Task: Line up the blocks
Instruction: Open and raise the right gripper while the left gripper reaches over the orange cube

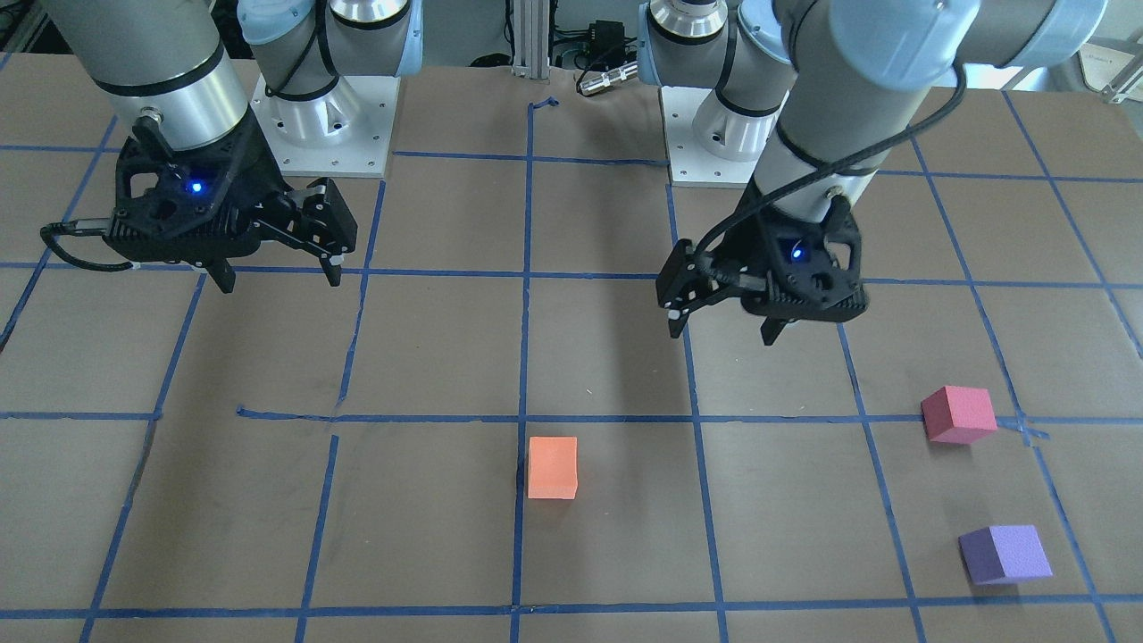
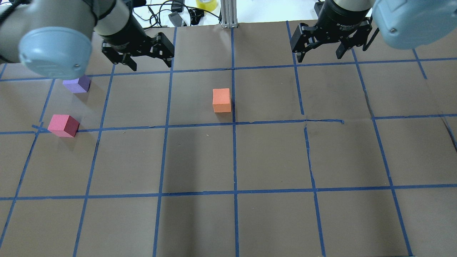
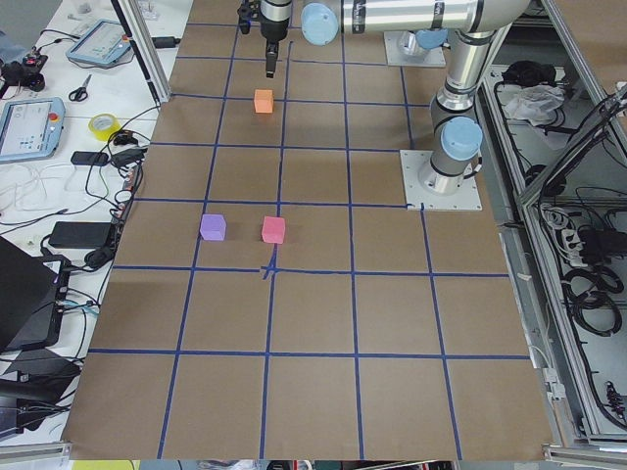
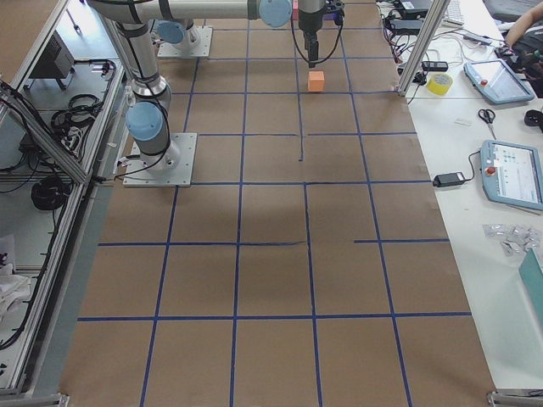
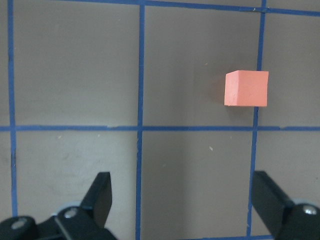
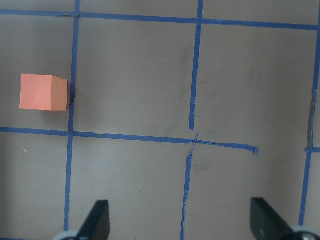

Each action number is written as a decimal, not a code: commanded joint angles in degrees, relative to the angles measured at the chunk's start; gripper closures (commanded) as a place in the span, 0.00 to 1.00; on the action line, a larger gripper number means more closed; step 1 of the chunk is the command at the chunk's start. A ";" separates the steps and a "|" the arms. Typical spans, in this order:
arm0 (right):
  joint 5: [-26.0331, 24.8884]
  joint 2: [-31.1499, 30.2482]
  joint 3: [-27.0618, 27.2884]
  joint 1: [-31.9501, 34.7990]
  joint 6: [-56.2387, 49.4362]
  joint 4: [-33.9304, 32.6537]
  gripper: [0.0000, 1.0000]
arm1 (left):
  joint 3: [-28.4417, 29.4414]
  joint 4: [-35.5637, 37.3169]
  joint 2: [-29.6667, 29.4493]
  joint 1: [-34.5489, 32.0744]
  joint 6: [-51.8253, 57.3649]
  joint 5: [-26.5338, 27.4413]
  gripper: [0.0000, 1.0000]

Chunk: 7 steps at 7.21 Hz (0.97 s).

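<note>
Three foam cubes lie apart on the brown table. The orange block point(image 1: 552, 467) point(image 2: 221, 100) sits near the middle and shows in the left wrist view point(image 5: 246, 88) and the right wrist view point(image 6: 43, 92). The pinkish-red block point(image 1: 959, 415) point(image 2: 63, 125) and the purple block point(image 1: 1005, 554) point(image 2: 76, 85) lie on my left side. My left gripper point(image 1: 723, 329) point(image 2: 150, 64) hovers open and empty, between the purple and orange blocks. My right gripper point(image 1: 279, 277) point(image 2: 318, 55) hovers open and empty, far to the right of all the blocks.
Blue tape lines point(image 2: 234, 157) form a grid on the table. The two arm bases point(image 1: 326, 125) point(image 1: 705, 134) stand at the robot's edge. Cables and a yellow tape roll point(image 2: 206, 4) lie beyond the operators' edge. Tablets and tools lie on a side bench point(image 4: 509, 170).
</note>
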 commanded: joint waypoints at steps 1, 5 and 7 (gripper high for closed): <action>0.28 -1.95 1.72 -0.39 -1.33 1.25 0.00 | 1.14 7.56 -9.31 -5.99 -6.33 0.09 0.00; -0.33 -4.59 3.93 -2.58 -3.89 3.19 0.00 | 2.91 16.09 -20.49 -8.39 -7.69 -0.52 0.00; -0.24 -5.03 3.85 -2.77 -4.16 2.23 0.00 | 2.65 17.16 -23.49 -8.48 -8.30 -4.44 0.00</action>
